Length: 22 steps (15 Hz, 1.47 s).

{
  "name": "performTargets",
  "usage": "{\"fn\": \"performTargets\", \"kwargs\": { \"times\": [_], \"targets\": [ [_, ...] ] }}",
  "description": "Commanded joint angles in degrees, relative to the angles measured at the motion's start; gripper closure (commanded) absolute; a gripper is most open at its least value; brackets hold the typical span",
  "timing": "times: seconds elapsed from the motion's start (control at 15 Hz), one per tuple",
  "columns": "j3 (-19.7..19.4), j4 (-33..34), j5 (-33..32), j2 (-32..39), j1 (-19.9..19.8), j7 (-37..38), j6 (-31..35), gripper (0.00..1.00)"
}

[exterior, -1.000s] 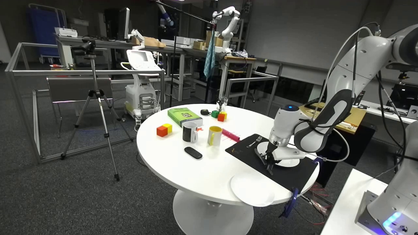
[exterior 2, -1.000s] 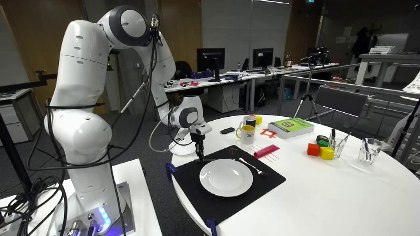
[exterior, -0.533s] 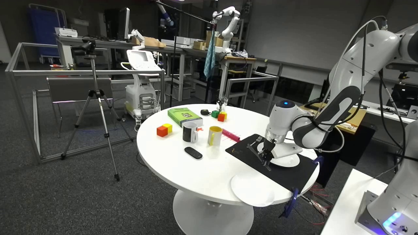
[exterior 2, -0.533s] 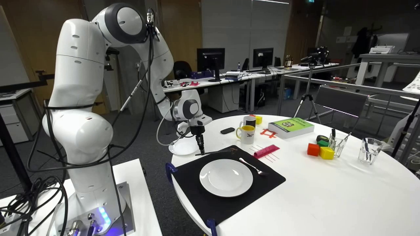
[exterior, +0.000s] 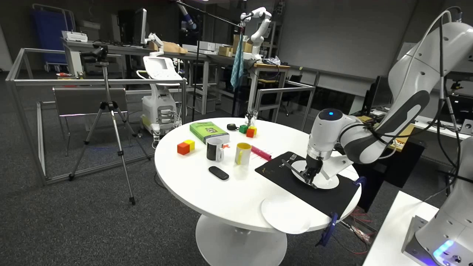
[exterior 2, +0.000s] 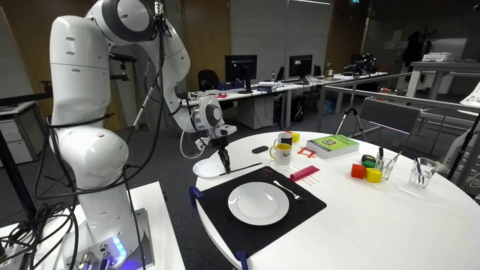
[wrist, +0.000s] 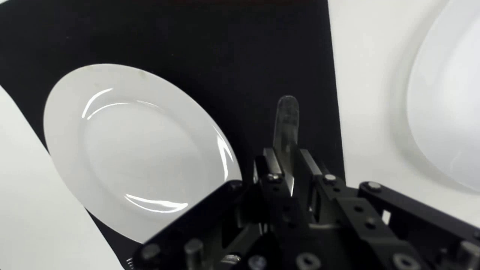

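No text is legible: printing on the green book (exterior 2: pixel 332 145) and yellow-handled mug (exterior 2: pixel 282 154) is too small.

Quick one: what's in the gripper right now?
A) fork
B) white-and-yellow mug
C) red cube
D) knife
D: the wrist view shows the knife clamped in the gripper, while in an exterior view the fork lies on the black mat.
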Motion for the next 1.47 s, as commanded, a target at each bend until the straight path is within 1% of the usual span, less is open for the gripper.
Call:
{"fn": "performTargets", "kwargs": {
  "times": [0.0, 0.2, 0.33, 0.47, 0.53, 0.6, 0.67, 0.73, 0.8, 0.93, 1.13, 1.4],
  "targets": [
    [5.8, -6.7, -3.2, -9.4, -5.1, -0.6, -4.6, 0.96],
    [9.5, -11.3, -1.5, -15.1, -9.5, -1.9, -5.3, 0.96],
    [10.9, -14.3, -0.5, -19.4, -12.7, -2.9, -6.0, 0.96],
    [11.9, -16.6, 0.1, -23.2, -15.7, -4.0, -7.7, 0.96],
    [12.0, -17.7, -1.0, -25.1, -17.4, -5.7, -7.7, 0.96],
    [12.3, -18.4, -0.4, -26.4, -18.8, -7.4, -8.5, 0.96],
    [12.1, -19.1, -0.4, -27.8, -20.2, -10.7, -8.7, 0.96],
    [14.3, -15.9, 0.0, -22.2, -20.4, -6.8, -7.1, 0.96],
    [14.6, -16.4, 0.1, -23.1, -21.4, -7.8, -7.1, 0.83],
    [15.4, -16.3, 0.1, -22.9, -22.0, -7.6, -7.1, 0.83],
    [16.1, -16.0, 0.1, -22.0, -21.8, -7.3, -7.2, 0.83],
    [16.1, -16.0, 0.1, -22.0, -21.9, -7.3, -7.2, 0.83]
  ]
}}
